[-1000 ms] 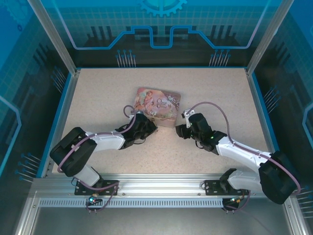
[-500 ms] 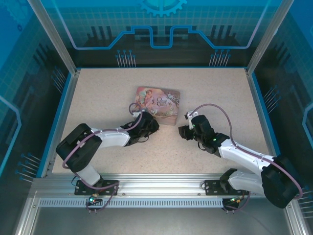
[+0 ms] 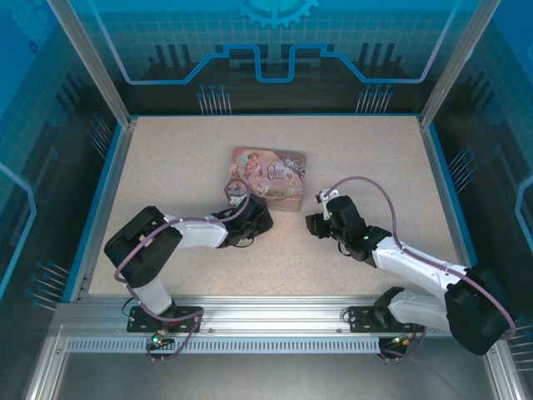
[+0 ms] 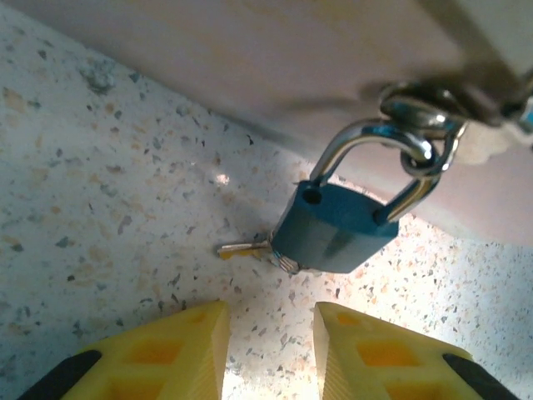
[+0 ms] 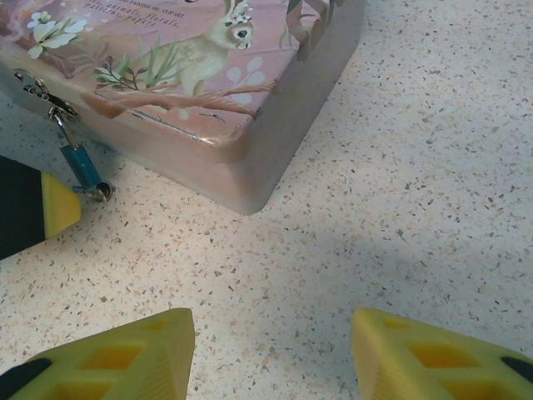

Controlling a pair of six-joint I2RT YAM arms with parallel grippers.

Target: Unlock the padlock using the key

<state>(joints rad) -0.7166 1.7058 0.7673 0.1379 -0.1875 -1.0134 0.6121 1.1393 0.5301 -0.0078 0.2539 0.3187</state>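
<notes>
Left wrist: tin wall just behind padlock and key

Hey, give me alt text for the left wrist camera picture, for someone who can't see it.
A small blue padlock hangs by its shackle from the latch of a tin above a speckled table, a tiny key sticking out of its bottom. Two yellow fingers sit at the picture's bottom edge, apart and touching neither.
</notes>
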